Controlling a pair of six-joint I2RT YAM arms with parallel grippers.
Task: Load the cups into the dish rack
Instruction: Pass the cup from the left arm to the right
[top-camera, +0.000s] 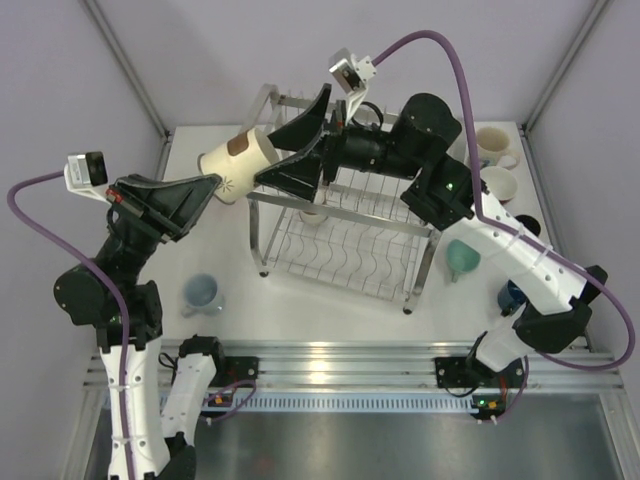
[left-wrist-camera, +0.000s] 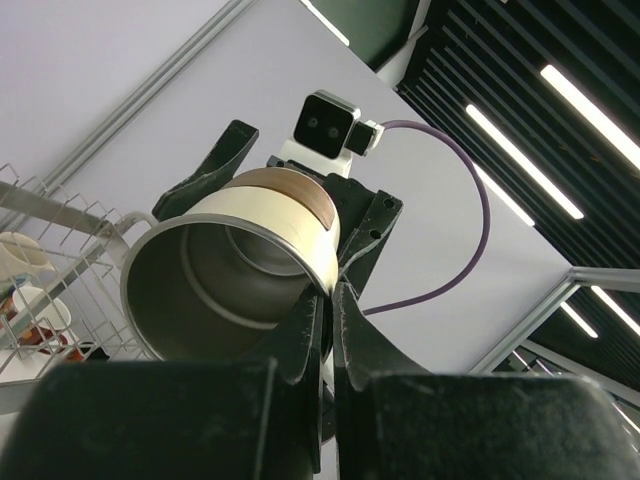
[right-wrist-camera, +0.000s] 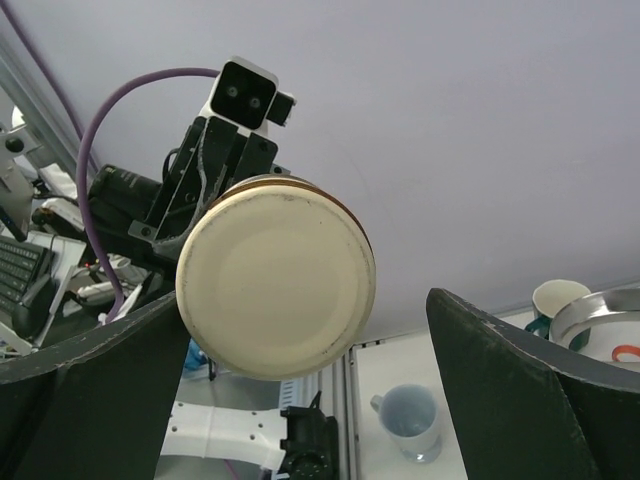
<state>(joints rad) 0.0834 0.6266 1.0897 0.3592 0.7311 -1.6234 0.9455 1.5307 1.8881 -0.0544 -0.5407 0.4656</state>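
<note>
My left gripper (top-camera: 207, 188) is shut on the rim of a cream printed cup (top-camera: 240, 163) and holds it on its side in the air, left of the dish rack (top-camera: 345, 245). In the left wrist view the gripper (left-wrist-camera: 333, 292) pinches the wall of that cup (left-wrist-camera: 235, 255). My right gripper (top-camera: 266, 162) stands open with one finger on each side of the cup's base, not closed on it. The right wrist view shows that base (right-wrist-camera: 275, 292) between the wide-apart fingers (right-wrist-camera: 90, 390). A pale cup (top-camera: 312, 212) is inside the rack.
A pale blue-grey cup (top-camera: 200, 294) stands on the table front left of the rack. On the right of the rack are a mint cup (top-camera: 462, 259), a navy cup (top-camera: 512, 296) and two cream cups (top-camera: 496, 146) (top-camera: 498, 184). The rack posts stand well below both grippers.
</note>
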